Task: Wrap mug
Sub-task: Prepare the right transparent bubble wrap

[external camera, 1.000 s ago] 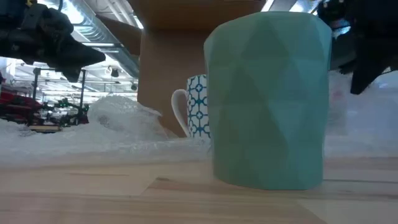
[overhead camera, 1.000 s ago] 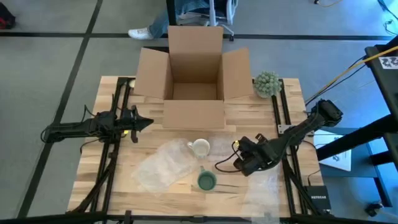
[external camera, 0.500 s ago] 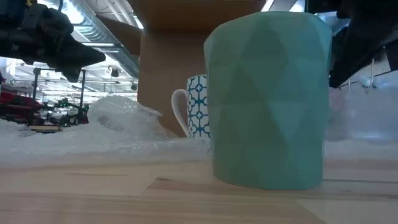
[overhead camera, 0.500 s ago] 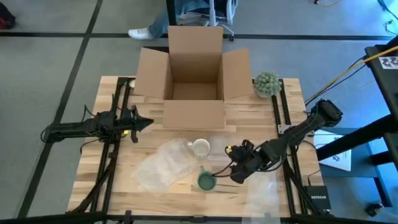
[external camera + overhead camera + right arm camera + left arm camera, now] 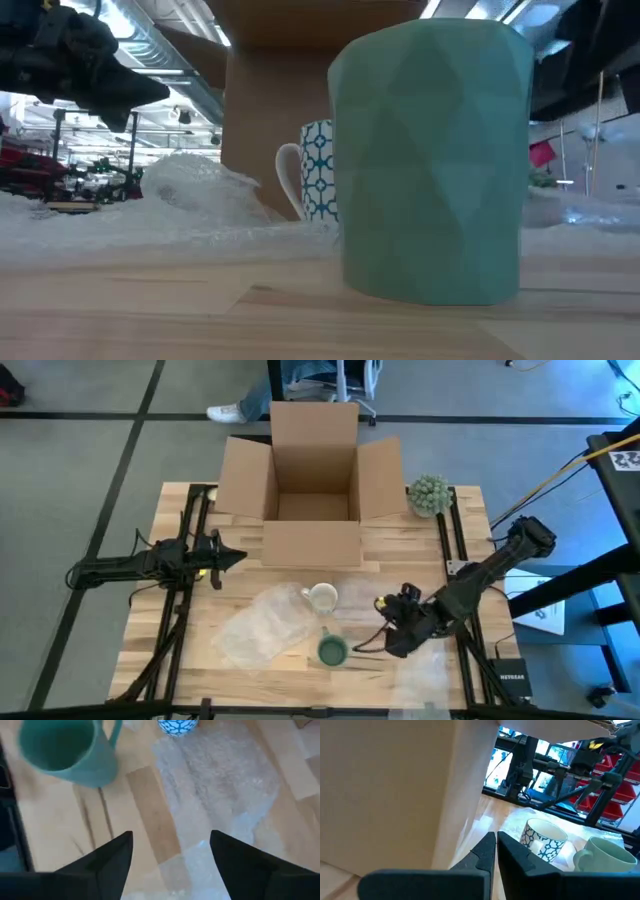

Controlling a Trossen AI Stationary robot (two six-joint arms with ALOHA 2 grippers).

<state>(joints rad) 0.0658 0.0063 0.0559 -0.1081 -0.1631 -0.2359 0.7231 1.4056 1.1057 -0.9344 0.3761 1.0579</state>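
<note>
Right gripper (image 5: 372,643) is hanging low over the table with its fingers (image 5: 107,857) spread wide apart and nothing between them, just beside the green mug (image 5: 332,650), not touching it. That mug stands upright near the front edge of the wooden table (image 5: 180,650). Right behind it is a white mug with a blue pattern (image 5: 322,598), upright too, sitting at the edge of a crumpled sheet of bubble wrap (image 5: 262,625). There's another clear sheet (image 5: 420,665) lying flat under the right arm.

Left gripper (image 5: 238,557) is parked way over on the left side, fingers (image 5: 487,851) pressed together, empty, next to the front wall of the open cardboard box (image 5: 312,485) at the back of the table. A small green plant ball (image 5: 429,494) sits by the box's right flap. Gray floor all around, and someone's shoe (image 5: 224,412) shows past the far edge.
</note>
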